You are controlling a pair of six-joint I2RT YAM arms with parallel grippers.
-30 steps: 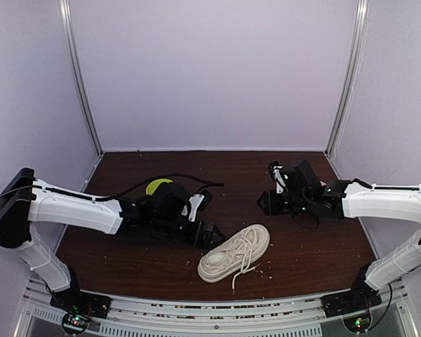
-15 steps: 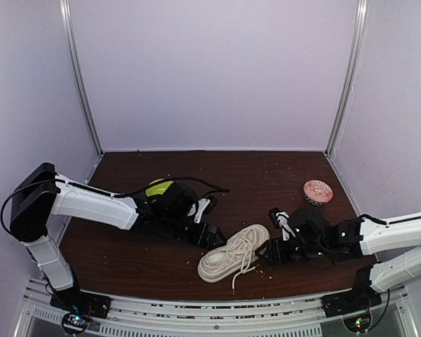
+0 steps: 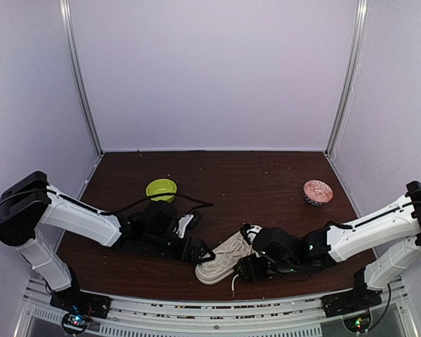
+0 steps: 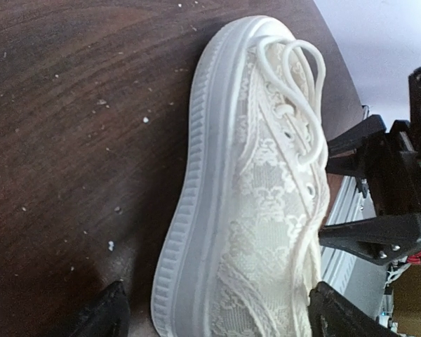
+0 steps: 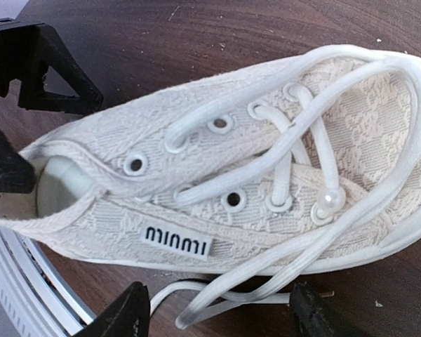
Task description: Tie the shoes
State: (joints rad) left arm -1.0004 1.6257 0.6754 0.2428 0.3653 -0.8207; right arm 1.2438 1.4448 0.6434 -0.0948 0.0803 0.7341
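Now your right gripper (image 3: 245,265) has swung in over the sneaker (image 3: 223,258) at the near middle of the table (image 3: 266,175), spread wide above the loose laces (image 5: 259,284), while your left gripper (image 3: 198,253), also spread, straddles the heel, so lace-grabbing looks next.

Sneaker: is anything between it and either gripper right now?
Nothing visible. The left gripper, open, straddles one end of the sneaker, and the right gripper hangs open just over its laces.
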